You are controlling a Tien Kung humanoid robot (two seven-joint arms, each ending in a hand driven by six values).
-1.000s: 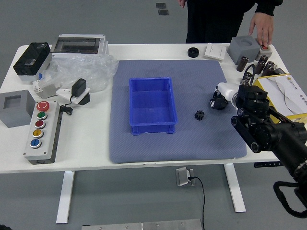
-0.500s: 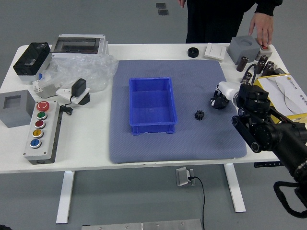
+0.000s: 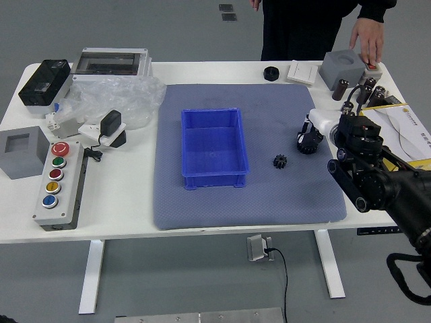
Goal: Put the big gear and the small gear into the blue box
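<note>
At their tips, the fingers (image 3: 306, 126) of the right hand (image 3: 326, 124) hold the big gear (image 3: 309, 142).

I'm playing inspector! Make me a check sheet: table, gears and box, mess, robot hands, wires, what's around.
Surface: white table, blue-grey mat; spills: nothing seen.
Job's things: small black toothed gear on the mat, big black round gear right of it; blue plastic open box holds neither.
Clutter: crumpled clear plastic bag.
Grippers: right black robot hand at the big gear, grip unclear; left not in view.
Cables: thin black cable below the table.
Surroundings: person's hand at far right.
</note>
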